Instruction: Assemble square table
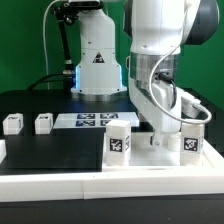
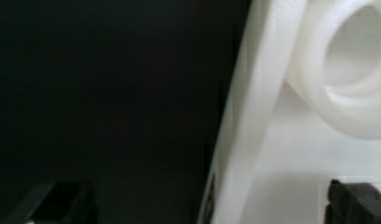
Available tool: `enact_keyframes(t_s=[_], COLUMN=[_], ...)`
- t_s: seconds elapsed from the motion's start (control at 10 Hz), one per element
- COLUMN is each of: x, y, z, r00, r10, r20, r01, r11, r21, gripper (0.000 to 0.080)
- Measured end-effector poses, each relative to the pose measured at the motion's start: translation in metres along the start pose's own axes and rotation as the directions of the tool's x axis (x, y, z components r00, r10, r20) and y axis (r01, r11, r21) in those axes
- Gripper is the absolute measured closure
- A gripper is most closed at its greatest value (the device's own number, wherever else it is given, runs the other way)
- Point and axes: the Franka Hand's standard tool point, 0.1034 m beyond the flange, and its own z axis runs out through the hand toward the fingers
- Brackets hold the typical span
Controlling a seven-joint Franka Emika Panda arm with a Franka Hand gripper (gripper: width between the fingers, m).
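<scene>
The white square top [image 1: 150,158] lies flat at the exterior view's right. Two tagged legs [image 1: 120,140] [image 1: 190,141] stand upright at its near corners. Two more tagged legs [image 1: 12,123] [image 1: 43,123] lie loose on the black table at the left. My gripper [image 1: 159,136] is low over the top, between the two upright legs. In the wrist view the gripper [image 2: 205,203] is open, its dark fingertips [image 2: 55,204] far apart. They straddle the top's edge [image 2: 258,130], close to a round socket [image 2: 356,60]. Nothing is held.
The marker board [image 1: 93,121] lies behind the top, in front of the robot base [image 1: 97,60]. A long white rail [image 1: 90,182] runs along the table's front edge and up the right side.
</scene>
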Motion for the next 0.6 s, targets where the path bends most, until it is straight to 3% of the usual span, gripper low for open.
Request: enact_keyframes(t_s=[0.3, 0.5, 0.6], x=[0.0028, 0.0067, 0.009], y=[-0.0009, -0.0016, -0.0014], z=[-0.0007, -0.0013, -0.0009], r00=[1.0, 0.999, 0.999], r10=[-0.019, -0.038, -0.05], r20=[0.002, -0.001, -0.003], r01=[0.019, 0.038, 0.05], r11=[1.0, 0.999, 0.999], r21=[0.003, 0.005, 0.004], gripper=[0.0173, 0.0528, 0.0528])
